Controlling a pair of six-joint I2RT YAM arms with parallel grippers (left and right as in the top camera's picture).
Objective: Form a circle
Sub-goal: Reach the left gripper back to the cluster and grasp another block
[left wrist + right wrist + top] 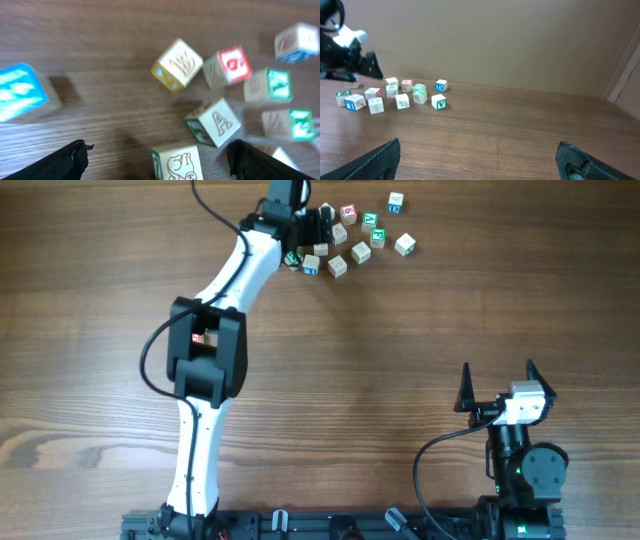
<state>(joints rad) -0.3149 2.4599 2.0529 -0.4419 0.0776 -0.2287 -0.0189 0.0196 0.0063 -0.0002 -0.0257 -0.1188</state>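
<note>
Small pale wooden letter cubes [361, 251] lie in a loose cluster at the far edge of the table, and no circle shows among them. My left gripper [318, 225] hovers over the cluster's left end. In the left wrist view it [159, 154] is open, and a cube with an animal drawing [177, 162] lies between its fingers without touching either. Beyond that one are an "A" cube [215, 122], a yellow-sided cube [177, 65] and a red-printed cube [232, 65]. My right gripper [500, 385] stands open and empty at the near right, far from the cubes [402, 97].
A blue-printed cube [20, 92] sits apart to the left of the left gripper. Bare wood tabletop [400, 360] spans the stretch between the cluster and the right arm. The left arm [215, 340] reaches diagonally across the table's left half.
</note>
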